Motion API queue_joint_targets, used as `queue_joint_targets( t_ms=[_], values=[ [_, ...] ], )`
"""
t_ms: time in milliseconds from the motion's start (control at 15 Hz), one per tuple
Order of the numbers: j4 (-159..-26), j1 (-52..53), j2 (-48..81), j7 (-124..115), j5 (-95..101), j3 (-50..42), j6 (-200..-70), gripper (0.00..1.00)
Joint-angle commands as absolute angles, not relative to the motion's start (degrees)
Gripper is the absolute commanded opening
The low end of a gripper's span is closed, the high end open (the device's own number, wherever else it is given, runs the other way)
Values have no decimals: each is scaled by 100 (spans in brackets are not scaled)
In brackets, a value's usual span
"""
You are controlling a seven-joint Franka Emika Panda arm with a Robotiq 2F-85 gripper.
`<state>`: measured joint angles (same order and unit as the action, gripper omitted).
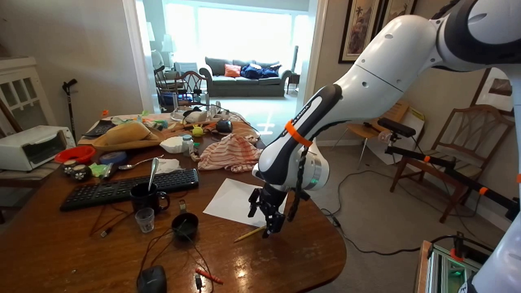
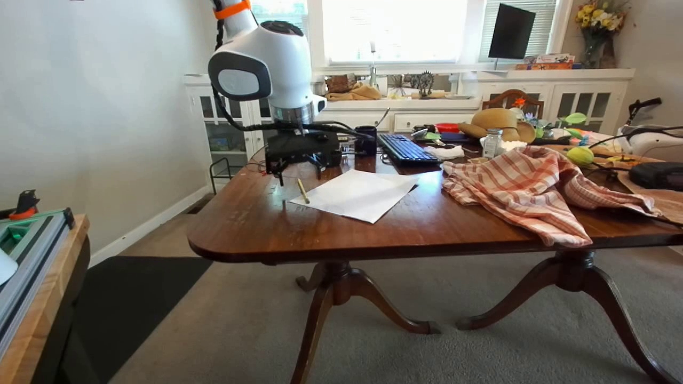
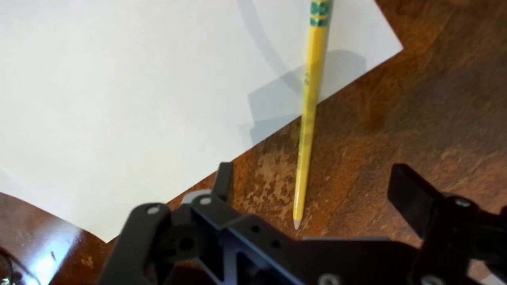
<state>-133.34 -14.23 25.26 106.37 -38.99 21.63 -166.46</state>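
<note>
A yellow pencil (image 3: pixel 308 118) lies flat, partly across a corner of a sheet of white paper (image 3: pixel 119 99) and partly on the brown wooden surface (image 1: pixel 293 260). In the wrist view its green-banded end runs off at twelve o'clock and its pale, sharpened tip points to six, while the paper spreads toward ten from the tip. The gripper (image 3: pixel 313 182) hangs above, its jaws spread well apart: in that view one stands toward ten o'clock from the tip, the other toward two, both clear of the pencil.

Taking the pencil as the dial's centre in an exterior view, the white arm (image 1: pixel 390 65) comes in from about one o'clock. A small black measuring cup (image 1: pixel 190 228) stands near, at nine, with a clear tumbler (image 1: pixel 145 220) beyond it; just behind that, between nine and ten, is a black mug (image 1: pixel 140 199) with a metal utensil (image 1: pixel 153 173) leaning in it. Near eight lies a dark computer mouse (image 1: pixel 152 280), and between seven and eight a red crayon or marker (image 1: pixel 209 276). A black keyboard (image 1: pixel 122 189) stretches out at ten, a straw hat (image 1: pixel 130 134) farther off between ten and eleven. A rumpled striped cloth (image 1: pixel 230 154) sits just short of twelve, and a grey sofa (image 1: pixel 246 81) stands far back at twelve.
</note>
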Motion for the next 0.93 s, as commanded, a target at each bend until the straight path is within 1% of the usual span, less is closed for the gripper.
queue_joint_targets(
  t_ms=[0,267,867],
  values=[
    [-13073,-2055,2948,11502,-4324,2747,-16588,100],
    [-12985,-2676,3162,12254,-4860,3452,-16824,100],
    [-13009,-3167,3543,12862,-5007,3864,-16868,100]
  ],
)
